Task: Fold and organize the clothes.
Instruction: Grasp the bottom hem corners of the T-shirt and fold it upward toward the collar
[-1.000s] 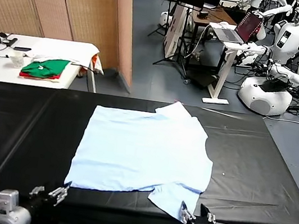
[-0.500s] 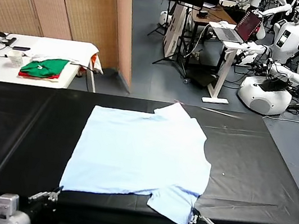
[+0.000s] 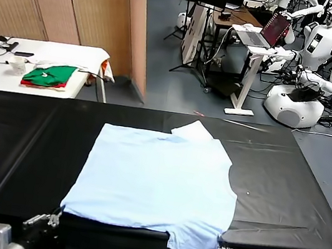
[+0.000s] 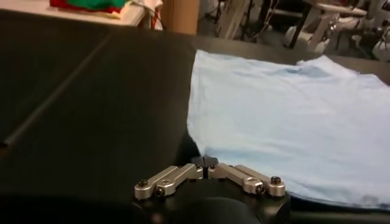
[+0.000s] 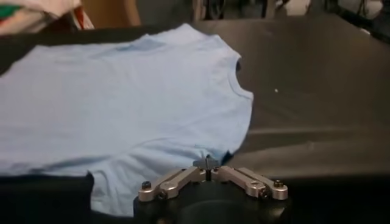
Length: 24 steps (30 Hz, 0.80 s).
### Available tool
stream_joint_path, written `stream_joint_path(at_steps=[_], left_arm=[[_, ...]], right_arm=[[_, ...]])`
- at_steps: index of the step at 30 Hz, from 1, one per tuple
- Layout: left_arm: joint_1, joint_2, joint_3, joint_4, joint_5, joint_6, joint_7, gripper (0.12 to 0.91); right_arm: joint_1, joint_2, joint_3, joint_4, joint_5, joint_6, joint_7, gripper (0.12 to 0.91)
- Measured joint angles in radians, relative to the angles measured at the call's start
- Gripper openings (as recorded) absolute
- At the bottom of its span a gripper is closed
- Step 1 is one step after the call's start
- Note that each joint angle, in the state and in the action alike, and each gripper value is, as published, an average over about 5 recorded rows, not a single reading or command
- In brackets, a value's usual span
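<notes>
Both tools pinch the pale blue T-shirt (image 3: 156,183) at the desk's (image 3: 18,139) near edge: left tool (image 4: 206,162) clamps its bottom corner, right tool (image 5: 207,163) its sleeve.

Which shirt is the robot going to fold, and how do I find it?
Look at the long black table right in front of the robot. The T-shirt lies spread flat in its middle, pale light blue with short sleeves. The other clothes, a green and red folded pile and a white cloth with orange-red, sit on the white table behind.
</notes>
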Motion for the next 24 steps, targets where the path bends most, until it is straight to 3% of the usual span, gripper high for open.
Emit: stream_joint_path(at_steps=[14,24], left_arm=[[-0.246,-0.076,0.090,0.146,0.170,-0.047,0.022,0.146],[-0.434,-0.044,0.200,0.296,0.260,-0.062,0.041,0.146]], right_arm=[[0.246,-0.005,-0.077,-0.250,-0.064,0.025,-0.014,0.142],[0.314,-0.003,-0.099,-0.339,-0.092,0.026,-0.016,0.142]])
